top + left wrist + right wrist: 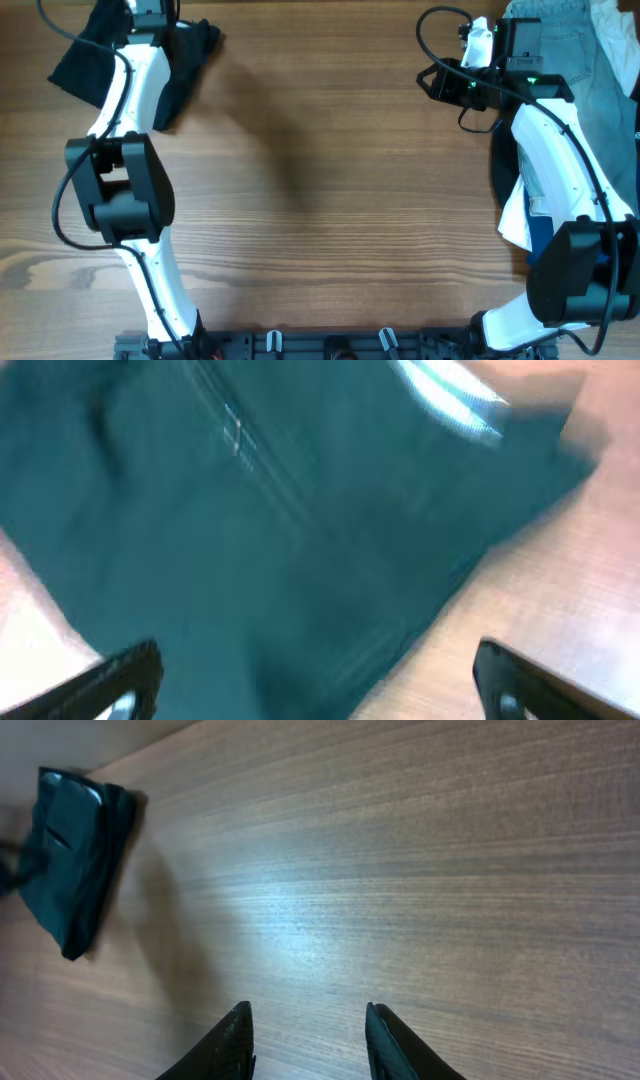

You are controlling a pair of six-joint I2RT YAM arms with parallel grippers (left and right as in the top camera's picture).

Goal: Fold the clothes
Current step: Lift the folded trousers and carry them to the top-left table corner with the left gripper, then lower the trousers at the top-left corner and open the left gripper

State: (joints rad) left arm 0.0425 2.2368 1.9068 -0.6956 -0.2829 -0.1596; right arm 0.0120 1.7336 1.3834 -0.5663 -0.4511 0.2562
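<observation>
Left gripper [315,660], spread wide, hovers over the black garment [280,510], arm outstretched. Right gripper [308,1020], parted and holding nothing, tilts toward the table [420,860].

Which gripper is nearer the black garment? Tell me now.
Left. The left gripper hovers directly over the black garment; the right gripper is far across the table.

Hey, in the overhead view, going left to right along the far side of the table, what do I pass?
black garment → wooden table → right claw → light-blue denim garment
</observation>
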